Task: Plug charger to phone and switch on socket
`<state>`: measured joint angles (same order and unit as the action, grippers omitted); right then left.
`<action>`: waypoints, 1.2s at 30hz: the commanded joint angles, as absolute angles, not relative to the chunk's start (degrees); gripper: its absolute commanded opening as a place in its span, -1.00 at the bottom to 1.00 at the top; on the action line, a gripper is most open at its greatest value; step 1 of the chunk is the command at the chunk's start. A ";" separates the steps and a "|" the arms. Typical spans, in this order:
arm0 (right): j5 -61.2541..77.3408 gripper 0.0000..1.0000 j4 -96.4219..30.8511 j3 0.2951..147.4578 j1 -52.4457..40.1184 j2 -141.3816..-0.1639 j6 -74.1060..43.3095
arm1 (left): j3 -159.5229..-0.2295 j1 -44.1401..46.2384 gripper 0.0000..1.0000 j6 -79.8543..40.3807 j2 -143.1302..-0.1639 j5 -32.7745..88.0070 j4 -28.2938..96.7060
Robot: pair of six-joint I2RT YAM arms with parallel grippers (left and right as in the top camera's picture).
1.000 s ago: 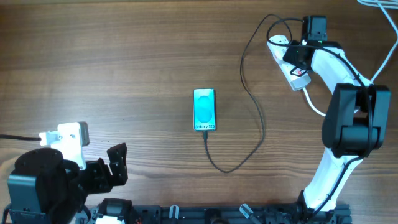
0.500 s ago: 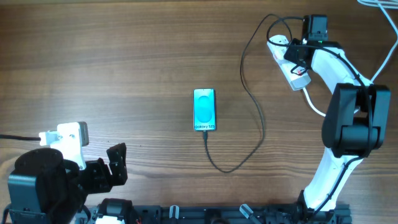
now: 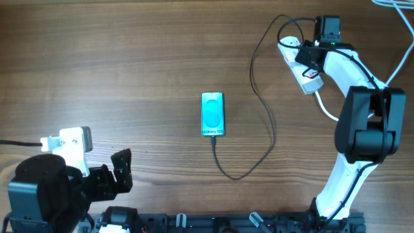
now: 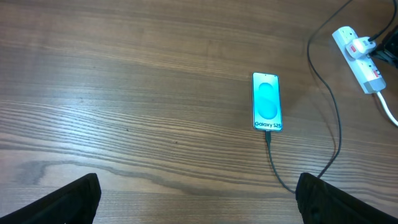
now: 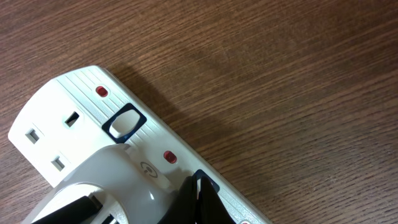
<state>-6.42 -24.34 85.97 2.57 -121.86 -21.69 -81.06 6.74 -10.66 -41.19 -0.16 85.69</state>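
The phone [image 3: 213, 114] with a cyan "Galaxy S25" screen lies mid-table; it also shows in the left wrist view [image 4: 267, 101]. The charger cable [image 3: 262, 103] runs from the phone's near end in a loop to its white plug block [image 5: 118, 186], which sits in the socket [image 3: 299, 61]. In the right wrist view the socket [image 5: 68, 106] fills the lower left. My right gripper [image 5: 198, 198] is shut, its fingertips pressed on the dark rocker switch beside the plug block. My left gripper [image 4: 199, 199] is open and empty, high above the table's front left, far from the phone.
The socket's thick white cord [image 3: 326, 107] trails toward the right arm's base [image 3: 362, 129]. A second rocker switch [image 5: 124, 122] and red indicator marks [image 5: 168, 156] show on the strip. Another white cable [image 3: 394, 6] lies at the far right corner.
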 commanded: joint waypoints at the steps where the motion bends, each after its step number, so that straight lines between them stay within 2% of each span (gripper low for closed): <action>1: -3.70 -0.91 -23.79 86.24 2.11 -123.46 -21.06 | -80.99 6.90 1.00 -10.76 -40.97 -0.75 85.30; 36: -2.68 -0.91 -25.39 83.85 1.37 -124.22 -21.19 | -80.99 6.90 1.00 -10.76 -40.97 -0.73 85.12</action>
